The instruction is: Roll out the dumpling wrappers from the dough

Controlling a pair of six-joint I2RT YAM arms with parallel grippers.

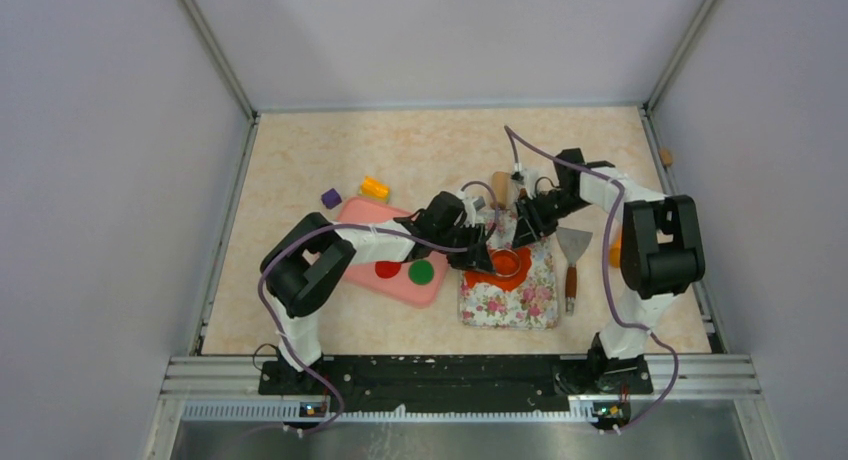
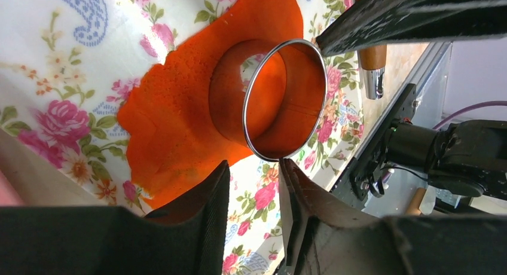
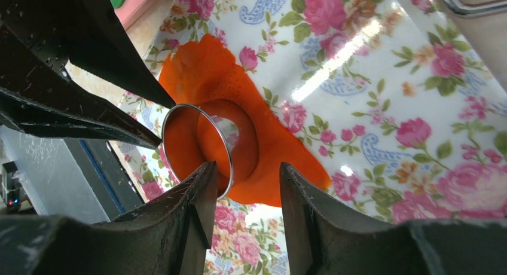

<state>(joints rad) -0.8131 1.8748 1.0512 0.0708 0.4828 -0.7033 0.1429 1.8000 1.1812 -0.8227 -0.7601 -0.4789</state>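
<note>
Flat ragged dough (image 2: pixel 179 107) on floral mat (image 3: pixel 388 107), right of worktop (image 1: pixel 300 160) centre, long axis roughly left-right, metal ring (image 2: pixel 305 89) upright on it, left pincer (image 2: pixel 254 173) and right pincer (image 3: pixel 245 176) narrowly parted beside ring.

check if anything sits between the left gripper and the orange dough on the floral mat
Nothing visible does. The open left gripper sits right at the edge of the dough; the metal ring cutter stands farther in on it.

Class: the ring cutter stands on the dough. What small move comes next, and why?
Probably the left gripper eases forward and closes on the near rim of the ring cutter: it stands on the dough just beyond those open fingers, and the right gripper is open too.
</note>
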